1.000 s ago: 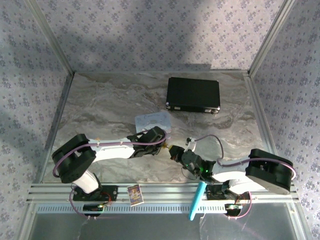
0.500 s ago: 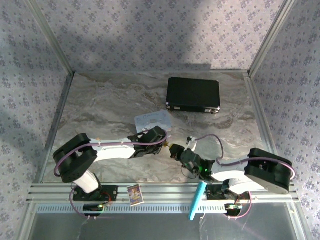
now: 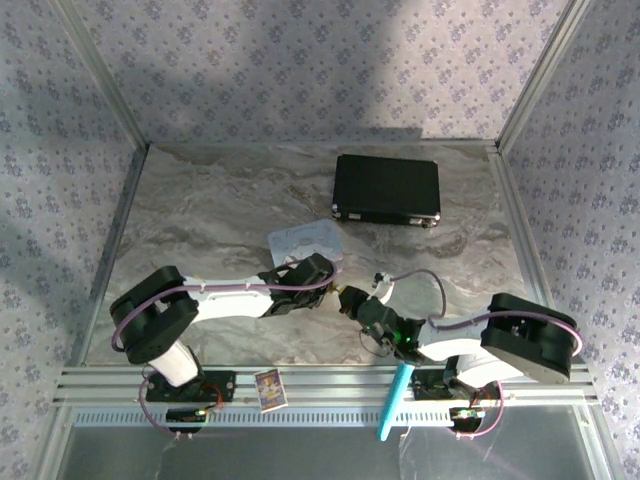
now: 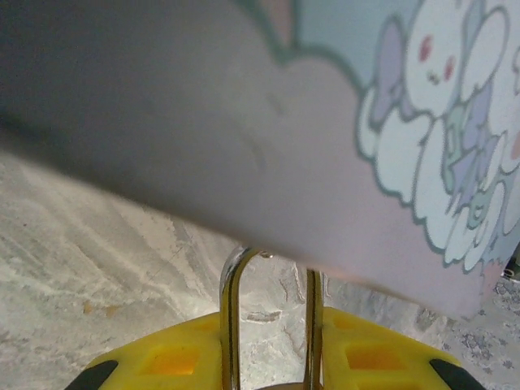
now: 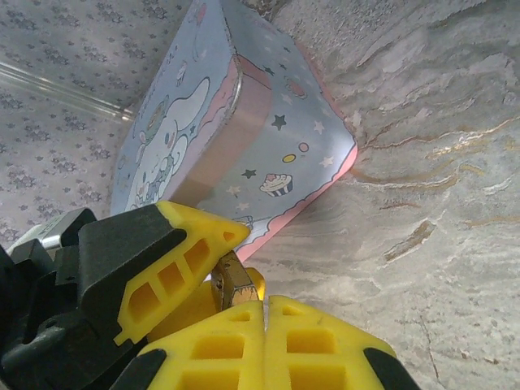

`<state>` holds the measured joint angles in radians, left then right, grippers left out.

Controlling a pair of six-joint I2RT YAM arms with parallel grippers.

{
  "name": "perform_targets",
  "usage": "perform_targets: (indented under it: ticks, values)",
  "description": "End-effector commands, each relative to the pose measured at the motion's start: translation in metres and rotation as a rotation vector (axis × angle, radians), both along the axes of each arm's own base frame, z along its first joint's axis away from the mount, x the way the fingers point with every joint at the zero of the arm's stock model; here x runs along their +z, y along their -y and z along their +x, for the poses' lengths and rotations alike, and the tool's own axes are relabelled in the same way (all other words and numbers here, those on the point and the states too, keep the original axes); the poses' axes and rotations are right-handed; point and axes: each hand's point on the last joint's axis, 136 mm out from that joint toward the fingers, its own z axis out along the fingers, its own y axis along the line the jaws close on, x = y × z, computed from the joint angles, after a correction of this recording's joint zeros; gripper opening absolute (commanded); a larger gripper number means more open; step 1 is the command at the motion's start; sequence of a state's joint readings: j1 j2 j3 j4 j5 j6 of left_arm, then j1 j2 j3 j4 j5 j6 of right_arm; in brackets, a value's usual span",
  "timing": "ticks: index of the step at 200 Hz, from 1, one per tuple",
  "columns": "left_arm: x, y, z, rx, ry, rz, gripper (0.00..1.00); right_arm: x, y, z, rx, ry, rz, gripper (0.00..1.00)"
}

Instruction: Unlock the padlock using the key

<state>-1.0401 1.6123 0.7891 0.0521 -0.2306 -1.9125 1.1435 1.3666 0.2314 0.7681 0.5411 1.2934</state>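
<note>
The left gripper is clamped on the padlock just in front of the pastel tin, its shackle rising toward the tin's wall. The right gripper has its fingers pressed together just beside the brass body, on the side away from the tin — whether the key is pinched between them cannot be told. The likeliest trouble, I judge, is a push off the keyway's line — it could twist the tiny padlock in its grip, shove it against the tin, or slip the key loose.
</note>
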Motion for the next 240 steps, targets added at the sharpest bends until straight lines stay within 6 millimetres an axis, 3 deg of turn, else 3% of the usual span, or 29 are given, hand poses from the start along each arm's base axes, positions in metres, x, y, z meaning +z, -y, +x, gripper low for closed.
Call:
perform_targets:
  ticks: [1, 64, 107, 181, 212, 240]
  values:
    - [-0.029, 0.021, -0.052, 0.004, -0.308, -0.091, 0.09, 0.014, -0.02, 0.006, 0.022, 0.027, 0.04, 0.0]
    - [-0.021, 0.03, -0.053, -0.016, -0.287, -0.146, 0.07, 0.011, -0.029, 0.008, 0.034, 0.026, 0.045, 0.0]
    - [-0.008, 0.034, -0.053, -0.029, -0.276, -0.198, 0.05, -0.003, -0.017, 0.008, -0.001, -0.013, 0.033, 0.0]
    - [0.001, 0.04, -0.049, -0.032, -0.272, -0.239, 0.05, -0.008, -0.019, 0.009, -0.004, -0.012, 0.027, 0.0]
    - [0.004, 0.031, -0.042, -0.012, -0.249, -0.234, 0.05, -0.009, -0.022, 0.007, 0.002, -0.007, 0.031, 0.0]
    - [-0.004, 0.026, -0.05, -0.034, -0.272, -0.189, 0.05, -0.006, -0.02, 0.008, -0.002, -0.003, 0.037, 0.0]
